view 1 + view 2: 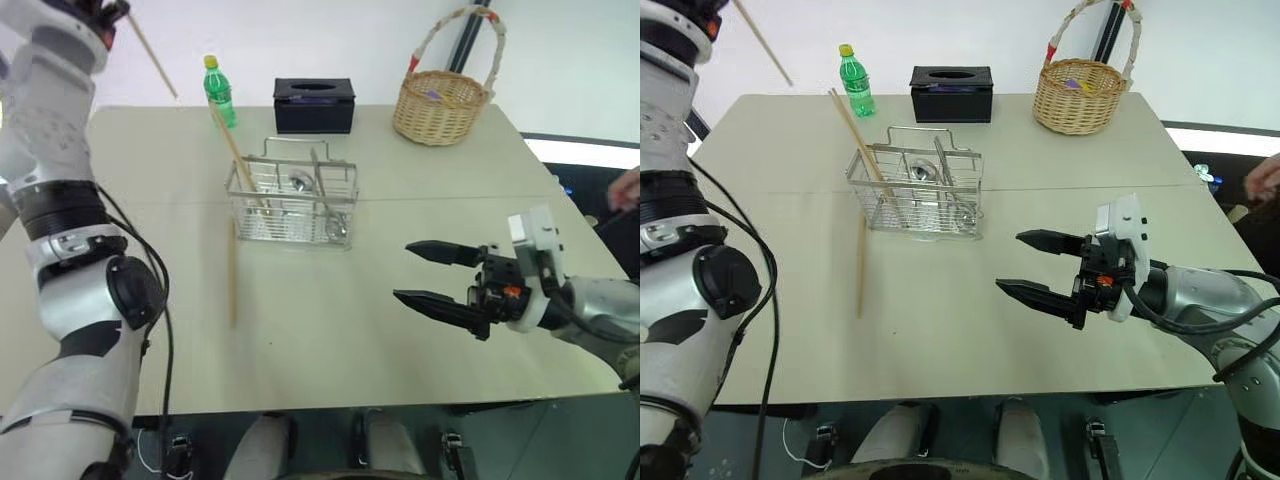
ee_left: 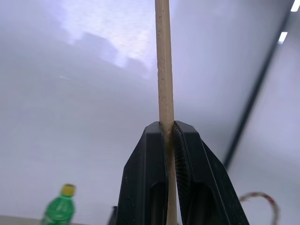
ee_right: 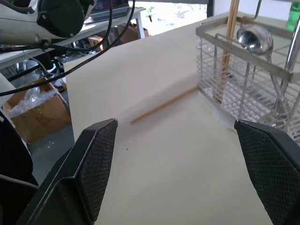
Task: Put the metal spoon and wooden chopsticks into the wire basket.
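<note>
My left gripper point(image 1: 115, 10) is raised high at the far left, shut on one wooden chopstick point(image 1: 155, 58) that juts out past its fingers point(image 2: 140, 178). Two more chopsticks lean upright in the wire basket point(image 1: 245, 190) at mid-table. A fourth chopstick point(image 1: 233, 275) lies flat on the table, its far end against the basket's left front. The metal spoon point(image 1: 300, 182) stands inside the basket, bowl up point(image 3: 255, 40). My right gripper point(image 1: 402, 270) hovers open and empty over the table, right of the basket.
A green bottle point(image 1: 219, 90), a black tissue box point(image 1: 314, 105) and a round wicker basket point(image 1: 440, 100) line the far side of the beige table point(image 1: 400, 340). A person's hand point(image 1: 625, 188) shows at the right edge.
</note>
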You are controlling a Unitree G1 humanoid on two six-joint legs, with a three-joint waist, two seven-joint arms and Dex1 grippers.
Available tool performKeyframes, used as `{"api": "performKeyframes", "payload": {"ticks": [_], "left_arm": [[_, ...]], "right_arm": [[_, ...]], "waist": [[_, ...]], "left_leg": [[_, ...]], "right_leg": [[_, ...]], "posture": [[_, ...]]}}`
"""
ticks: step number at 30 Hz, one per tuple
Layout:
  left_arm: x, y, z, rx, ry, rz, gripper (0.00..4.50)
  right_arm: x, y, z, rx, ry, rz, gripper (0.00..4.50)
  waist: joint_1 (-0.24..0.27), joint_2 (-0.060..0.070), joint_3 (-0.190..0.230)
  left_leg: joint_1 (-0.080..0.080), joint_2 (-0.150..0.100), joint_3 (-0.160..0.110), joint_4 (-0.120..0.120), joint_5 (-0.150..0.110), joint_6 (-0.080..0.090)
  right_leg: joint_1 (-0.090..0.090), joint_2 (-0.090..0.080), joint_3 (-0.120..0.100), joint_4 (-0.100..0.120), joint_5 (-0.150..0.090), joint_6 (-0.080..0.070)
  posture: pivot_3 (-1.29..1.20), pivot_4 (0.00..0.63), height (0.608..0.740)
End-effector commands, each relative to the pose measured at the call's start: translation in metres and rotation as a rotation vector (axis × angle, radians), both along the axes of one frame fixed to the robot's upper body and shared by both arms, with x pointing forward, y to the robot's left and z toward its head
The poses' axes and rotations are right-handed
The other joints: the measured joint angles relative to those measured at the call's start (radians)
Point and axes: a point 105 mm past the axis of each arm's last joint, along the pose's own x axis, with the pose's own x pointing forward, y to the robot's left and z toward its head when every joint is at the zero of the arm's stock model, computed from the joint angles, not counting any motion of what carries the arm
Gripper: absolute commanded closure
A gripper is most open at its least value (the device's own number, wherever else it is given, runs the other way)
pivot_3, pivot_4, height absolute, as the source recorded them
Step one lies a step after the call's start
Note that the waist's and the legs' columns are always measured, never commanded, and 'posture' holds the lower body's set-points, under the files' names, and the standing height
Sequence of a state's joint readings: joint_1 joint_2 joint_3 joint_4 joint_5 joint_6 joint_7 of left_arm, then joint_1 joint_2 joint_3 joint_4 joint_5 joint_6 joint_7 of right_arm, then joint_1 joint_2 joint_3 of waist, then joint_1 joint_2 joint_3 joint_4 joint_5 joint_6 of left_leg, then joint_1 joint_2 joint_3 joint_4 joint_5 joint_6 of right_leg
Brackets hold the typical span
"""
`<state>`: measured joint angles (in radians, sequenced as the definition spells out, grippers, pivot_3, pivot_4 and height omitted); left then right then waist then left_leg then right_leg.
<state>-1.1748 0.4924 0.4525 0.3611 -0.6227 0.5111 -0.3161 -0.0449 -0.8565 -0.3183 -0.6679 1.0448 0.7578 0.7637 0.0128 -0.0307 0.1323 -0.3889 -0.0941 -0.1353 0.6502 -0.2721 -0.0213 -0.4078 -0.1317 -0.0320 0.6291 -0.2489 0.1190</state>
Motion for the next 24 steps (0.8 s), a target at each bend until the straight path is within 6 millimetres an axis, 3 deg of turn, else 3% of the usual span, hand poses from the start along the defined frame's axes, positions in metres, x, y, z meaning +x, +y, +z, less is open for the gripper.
{"api": "performKeyframes", "payload": {"ticks": [1,4,8,19,24], "left_arm": [[-0.015,-0.035,0.003,0.127,-0.044,-0.122,4.46],[-0.019,-0.058,-0.013,0.226,-0.031,-0.18,4.46],[-0.018,-0.072,-0.034,0.288,-0.005,-0.197,4.46],[-0.001,-0.08,-0.084,0.321,0.057,-0.119,4.46],[0.001,-0.086,-0.098,0.344,0.06,-0.105,4.46]], "right_arm": [[-0.005,0.003,0.009,0.015,-0.05,-0.001,0.36],[-0.005,0.003,0.01,0.027,-0.055,-0.02,0.36],[-0.005,0.002,0.011,0.035,-0.057,-0.04,0.36],[-0.003,0.004,0.016,0.064,-0.067,-0.072,0.36],[-0.001,0.004,0.02,0.073,-0.071,-0.083,0.36]], "waist": [[0.0,0.0,0.0],[0.0,0.0,0.0],[0.001,0.0,0.0],[0.002,-0.001,0.001],[0.002,-0.001,0.001]], "left_leg": [[0.0,0.0,0.0,0.0,0.0,0.0],[0.0,0.001,-0.001,0.002,0.0,0.0],[0.0,0.001,-0.001,0.002,0.0,0.0],[-0.001,0.001,-0.001,0.002,0.0,0.0],[-0.001,0.001,-0.001,0.002,0.0,0.0]], "right_leg": [[0.0,0.001,0.0,0.0,0.0,0.0],[0.001,0.002,0.0,0.0,0.0,0.0],[0.001,0.002,0.0,0.0,0.0,0.0],[0.001,0.002,0.0,-0.001,0.0,0.0],[0.001,0.002,0.0,-0.001,0.0,0.0]], "posture": [[0.0,0.15,0.661],[0.0,0.15,0.661],[0.0,0.15,0.661],[0.0,0.15,0.661],[0.0,0.15,0.661]]}}
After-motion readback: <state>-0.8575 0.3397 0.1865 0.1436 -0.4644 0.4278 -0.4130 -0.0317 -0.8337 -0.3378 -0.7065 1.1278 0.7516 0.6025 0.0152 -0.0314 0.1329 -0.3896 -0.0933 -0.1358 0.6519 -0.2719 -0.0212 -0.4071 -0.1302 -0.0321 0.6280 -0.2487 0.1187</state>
